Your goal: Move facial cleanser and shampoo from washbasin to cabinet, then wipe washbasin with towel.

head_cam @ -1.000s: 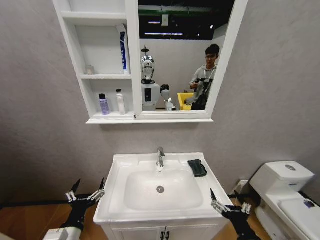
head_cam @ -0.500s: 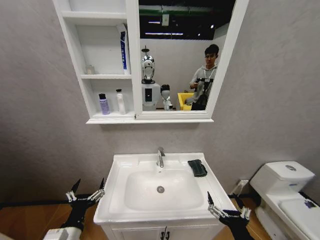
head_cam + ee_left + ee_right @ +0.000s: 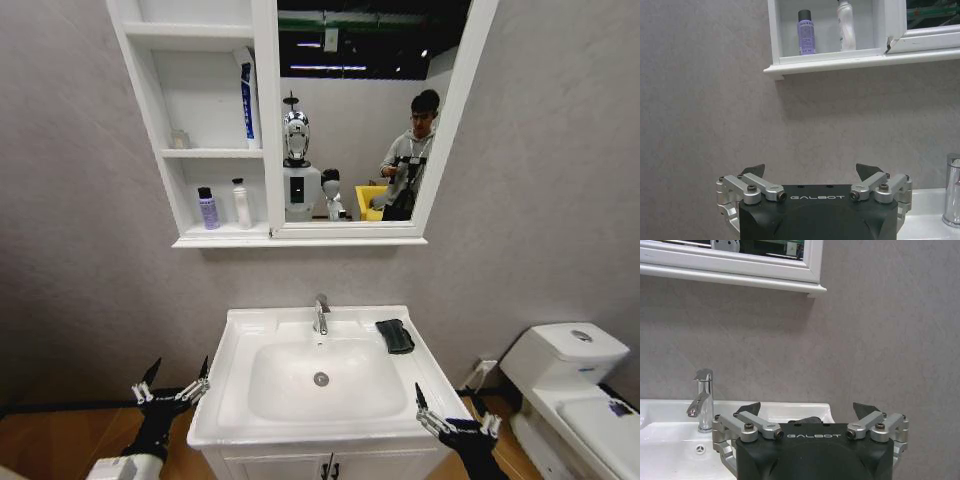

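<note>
Left gripper [image 3: 176, 385] and right gripper [image 3: 452, 418] flank the washbasin [image 3: 322, 375], fingers spread, holding nothing.

Purple bottle [image 3: 207, 209] and white bottle [image 3: 241, 204] stand on the cabinet [image 3: 215, 120] above the washbasin; the towel [image 3: 394, 335] lies on its rim, right of the tap [image 3: 321, 313].

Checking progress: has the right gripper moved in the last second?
Yes. The right gripper, open, has shifted slightly left, toward the washbasin's front right corner.

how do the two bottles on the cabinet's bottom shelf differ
The purple bottle has a black cap and a squat body; the white bottle is pale with a dark cap, slimmer and taller. The purple bottle stands nearer the cabinet's outer wall, the white bottle nearer the mirror. Both stand upright, apart.
</note>
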You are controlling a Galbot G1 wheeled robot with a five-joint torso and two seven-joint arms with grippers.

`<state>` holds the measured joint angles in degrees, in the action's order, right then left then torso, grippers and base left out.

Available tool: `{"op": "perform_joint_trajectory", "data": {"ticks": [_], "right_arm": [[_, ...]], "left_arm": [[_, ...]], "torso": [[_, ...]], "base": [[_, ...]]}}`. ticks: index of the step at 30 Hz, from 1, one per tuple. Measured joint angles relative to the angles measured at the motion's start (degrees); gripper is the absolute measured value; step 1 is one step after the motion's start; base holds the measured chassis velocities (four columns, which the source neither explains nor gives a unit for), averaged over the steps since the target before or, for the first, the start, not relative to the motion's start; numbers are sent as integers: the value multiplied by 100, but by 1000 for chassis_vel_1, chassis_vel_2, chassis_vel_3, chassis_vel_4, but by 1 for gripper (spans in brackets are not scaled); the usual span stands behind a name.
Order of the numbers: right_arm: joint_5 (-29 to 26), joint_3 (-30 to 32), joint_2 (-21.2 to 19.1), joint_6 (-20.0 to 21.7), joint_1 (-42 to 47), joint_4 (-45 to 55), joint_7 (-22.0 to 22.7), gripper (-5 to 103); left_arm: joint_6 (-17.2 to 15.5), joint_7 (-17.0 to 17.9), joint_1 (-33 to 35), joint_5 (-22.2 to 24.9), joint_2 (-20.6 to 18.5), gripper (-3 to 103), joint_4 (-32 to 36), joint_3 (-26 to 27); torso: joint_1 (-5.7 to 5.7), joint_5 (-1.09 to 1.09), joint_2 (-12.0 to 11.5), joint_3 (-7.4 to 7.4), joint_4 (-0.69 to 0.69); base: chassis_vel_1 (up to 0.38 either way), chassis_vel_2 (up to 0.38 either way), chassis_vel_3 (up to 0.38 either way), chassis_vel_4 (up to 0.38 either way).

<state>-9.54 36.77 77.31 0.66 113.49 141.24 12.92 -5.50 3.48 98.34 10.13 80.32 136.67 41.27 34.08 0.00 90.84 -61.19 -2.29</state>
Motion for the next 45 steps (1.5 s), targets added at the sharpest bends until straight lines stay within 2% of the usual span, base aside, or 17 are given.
{"op": "perform_joint_trajectory", "data": {"ticks": [8, 20, 26, 29, 30, 32, 33, 35, 36, 38, 41, 42, 43, 45], "right_arm": [[-5, -3, -3, 3, -4, -5, 4, 100], [-9, -3, -4, 7, -8, -10, 6, 100], [-9, -3, -5, 7, -10, -11, 6, 100], [-9, -4, -5, 7, -9, -11, 5, 100], [-9, -3, -5, 7, -10, -11, 6, 100], [-9, -3, -5, 7, -10, -12, 5, 100], [-9, -4, -5, 6, -9, -11, 5, 100], [-10, -3, -5, 7, -10, -12, 5, 100], [-10, -3, -5, 7, -10, -12, 5, 100], [-9, -4, -5, 6, -10, -12, 5, 100], [-10, -4, -5, 7, -11, -13, 5, 100], [-10, -4, -5, 7, -11, -12, 5, 100], [-10, -4, -5, 7, -11, -12, 5, 100], [-10, -4, -5, 7, -11, -12, 5, 100]], "left_arm": [[0, 0, 0, 0, 0, 100, 0, 0], [1, 0, 0, 0, 0, 100, 0, 0], [1, 0, 0, 0, 0, 100, 0, 0], [0, 1, 0, 0, 0, 100, 0, 1], [1, 1, -1, 0, 0, 100, 0, 0], [1, 1, 0, 0, 0, 100, 0, 0], [1, 0, 0, 0, 0, 100, 0, 1], [1, 0, 0, 0, 0, 100, 1, 0], [1, 0, 0, 0, 0, 100, 1, 0], [1, 1, 0, 0, 0, 100, 0, 0], [0, 1, 0, 0, 0, 100, 0, 0], [0, 1, 0, 0, 0, 100, 0, 0], [0, 1, 0, 0, 0, 100, 0, 0], [0, 1, 0, 0, -1, 100, 0, 1]], "torso": [[2, 1, -1, -1, 0], [0, -1, 0, 0, 0], [-1, 1, 0, 0, 0], [-2, -4, 1, 1, 0], [-2, 2, 0, 0, -1], [-1, 1, 0, 0, 1], [-3, -7, 2, 2, -2], [-1, 7, 1, 0, 0], [-1, 7, 1, 0, 0], [-3, -8, 2, 1, -3], [1, 7, -1, -1, 2], [0, -9, 0, 0, -1], [0, -9, 0, 0, -1], [-2, 1, 1, 1, -1]], "base": [[67, -61, -59, 57], [218, -224, -208, 200], [308, -318, -298, 307], [366, -361, -329, 342], [389, -363, -378, 345], [389, -353, -334, 371], [332, -377, -381, 382], [400, -375, -371, 363], [400, -375, -362, 344], [332, -380, -328, 357], [356, -349, -372, 343], [289, -379, -329, 366], [289, -379, -329, 366], [338, -324, -331, 337]]}}
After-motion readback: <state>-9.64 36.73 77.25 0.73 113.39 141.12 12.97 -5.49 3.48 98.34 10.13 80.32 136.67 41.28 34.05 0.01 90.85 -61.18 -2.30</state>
